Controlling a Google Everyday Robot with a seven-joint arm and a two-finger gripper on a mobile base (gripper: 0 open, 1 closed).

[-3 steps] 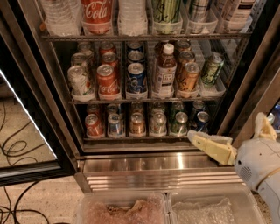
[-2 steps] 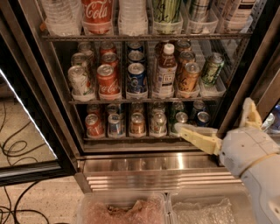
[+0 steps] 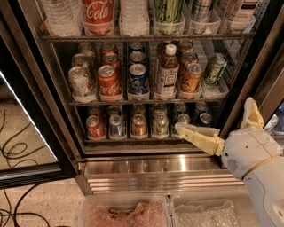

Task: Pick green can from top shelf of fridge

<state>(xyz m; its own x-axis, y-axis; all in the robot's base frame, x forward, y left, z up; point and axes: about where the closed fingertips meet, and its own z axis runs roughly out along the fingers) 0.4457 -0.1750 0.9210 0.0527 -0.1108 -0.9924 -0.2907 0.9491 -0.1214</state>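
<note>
- At the far left, the glass door (image 3: pixel 31 174) of the fridge (image 3: pixel 151 170) stands swung open, with cables (image 3: pixel 13 148) lying on the floor beyond it.
- On the top shelf (image 3: pixel 146 38), left of centre, a clear water bottle (image 3: pixel 57 15) and a Coca-Cola can (image 3: pixel 97 13) sit in plastic trays.
- The green can (image 3: pixel 167 9) stands upright just right of centre on that shelf, in its own clear tray. It sits between a second water bottle (image 3: pixel 133 15) and a dark can (image 3: pixel 202 9), and its top is cut off from view.
- It is probably a full, thin-walled aluminium can, so fairly heavy and stiff under a moderate squeeze. The surface is smooth and may be slick from the cold (no condensation can be made out).
- The soundest hold looks to be across the mid-body, above the tray lip, lifting before drawing it out.
- Low on the right, the gripper (image 3: pixel 213 116) hovers before the bottom rack of soda cans (image 3: pixel 137 126), well below the green can. Its jaws are spread wide with nothing between them.
</note>
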